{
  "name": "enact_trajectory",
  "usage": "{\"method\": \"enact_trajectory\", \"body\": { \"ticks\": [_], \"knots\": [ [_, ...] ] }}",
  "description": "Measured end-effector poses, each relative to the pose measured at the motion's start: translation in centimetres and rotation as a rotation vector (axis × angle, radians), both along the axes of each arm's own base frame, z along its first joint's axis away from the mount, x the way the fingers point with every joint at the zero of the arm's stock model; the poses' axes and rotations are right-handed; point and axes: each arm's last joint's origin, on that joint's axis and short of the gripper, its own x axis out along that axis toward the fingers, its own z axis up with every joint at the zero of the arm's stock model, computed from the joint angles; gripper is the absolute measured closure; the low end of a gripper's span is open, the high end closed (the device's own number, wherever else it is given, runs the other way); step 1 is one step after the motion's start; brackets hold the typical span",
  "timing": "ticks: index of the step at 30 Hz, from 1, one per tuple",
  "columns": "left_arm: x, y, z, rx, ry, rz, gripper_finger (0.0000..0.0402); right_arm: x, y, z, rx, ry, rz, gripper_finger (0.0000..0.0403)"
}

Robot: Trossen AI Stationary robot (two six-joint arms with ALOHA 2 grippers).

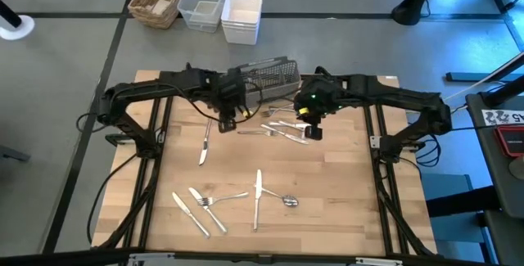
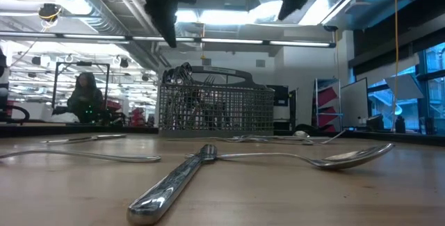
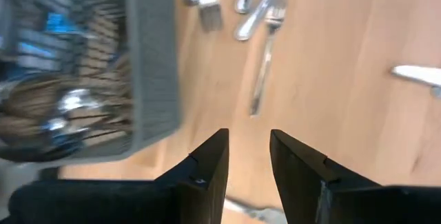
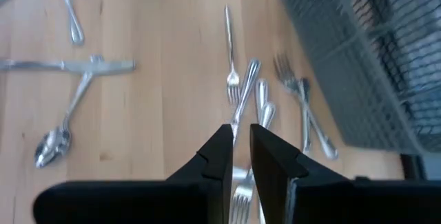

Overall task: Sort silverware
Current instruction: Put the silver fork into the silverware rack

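Observation:
The silverware lies in groups on the wooden table. A heap of forks and spoons (image 1: pixel 282 128) sits in front of the grey mesh caddy (image 1: pixel 270 74), which holds more pieces. A lone knife (image 1: pixel 203 146) lies left of the heap. Several pieces (image 1: pixel 205 205), a knife (image 1: pixel 257 196) and a spoon (image 1: pixel 289 200) lie near the front edge. My left gripper (image 3: pixel 248 141) hangs open high above bare wood beside the caddy (image 3: pixel 89 65). My right gripper (image 4: pixel 240 133) hangs above the heap (image 4: pixel 255 86), its fingers a narrow gap apart with nothing between them.
Beyond the table's far edge stand a wicker basket (image 1: pixel 157 0), a clear bin (image 1: pixel 202 2) and a white bin (image 1: pixel 242 15). Bare wood lies in the table's middle (image 1: pixel 327 168). A person (image 2: pixel 85 97) sits far off in the room.

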Motion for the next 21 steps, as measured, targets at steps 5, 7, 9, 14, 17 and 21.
{"method": "enact_trajectory", "body": {
  "ticks": [5, 7, 9, 14, 17, 21],
  "knots": [
    [2.6, -0.5, -1.5, -0.031, -0.049, -0.042, 0.0302, -0.7, 0.1, -0.6, 0.014, 0.095, 0.001, 0.0350],
    [3.9, -0.6, -2.4, -0.033, -0.073, -0.076, 0.0302, -1.3, 0.2, -0.3, 0.009, 0.113, -0.003, 0.0350],
    [5.0, -0.8, -3.2, -0.023, -0.088, -0.108, 0.0302, -2.0, 0.2, 0.3, -0.018, 0.100, -0.018, 0.0350],
    [7.8, -0.7, -5.6, 0.001, -0.124, -0.154, 0.0302, -3.9, 0.1, 1.7, -0.128, 0.075, -0.082, 0.0350],
    [9.2, -0.4, -7.4, 0.004, -0.125, -0.157, 0.0302, -5.1, 0.2, 2.6, -0.177, 0.042, -0.113, 0.0350],
    [10.3, 0.2, -10.3, -0.006, -0.060, -0.165, 0.0302, -6.1, 0.3, 3.4, -0.186, 0.008, -0.120, 0.0350]
  ]
}}
